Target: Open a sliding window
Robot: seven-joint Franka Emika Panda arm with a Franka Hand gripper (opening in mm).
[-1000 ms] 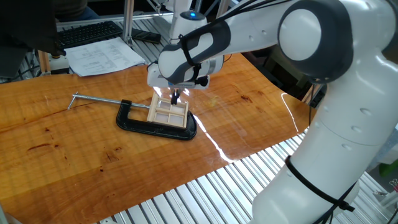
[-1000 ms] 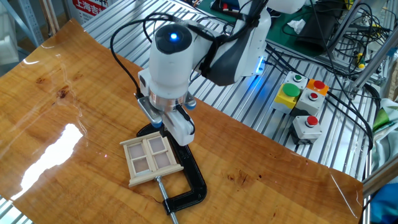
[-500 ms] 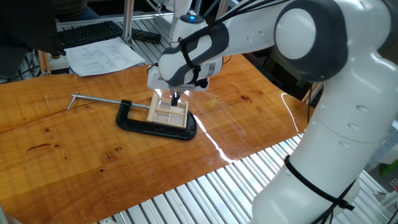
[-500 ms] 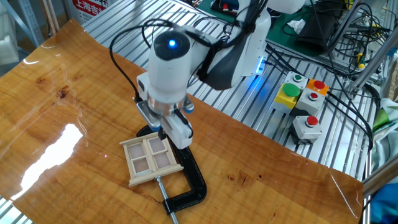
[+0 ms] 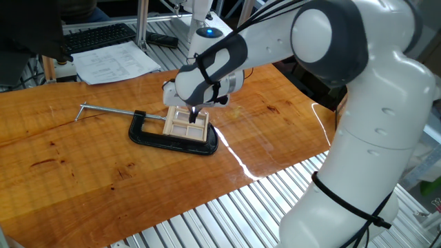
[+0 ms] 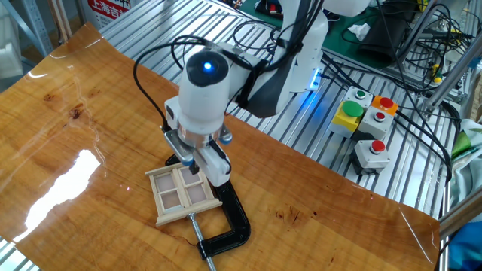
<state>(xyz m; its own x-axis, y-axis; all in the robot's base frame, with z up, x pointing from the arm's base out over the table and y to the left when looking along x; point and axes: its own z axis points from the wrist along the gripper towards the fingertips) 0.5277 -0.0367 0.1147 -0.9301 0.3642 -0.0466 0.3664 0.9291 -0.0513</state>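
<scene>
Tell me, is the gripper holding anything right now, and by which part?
Cannot tell. The gripper is down at the edge of the small pale wooden sliding window clamped in the black C-clamp, but the fingertips are too small to judge.

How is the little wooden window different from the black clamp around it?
The window is pale wood; the clamp is black metal. The window is a flat frame split into panes; the clamp is a C shape with a long steel rod. The window is smaller and sits inside the clamp. Both lie flat on the table.
</scene>
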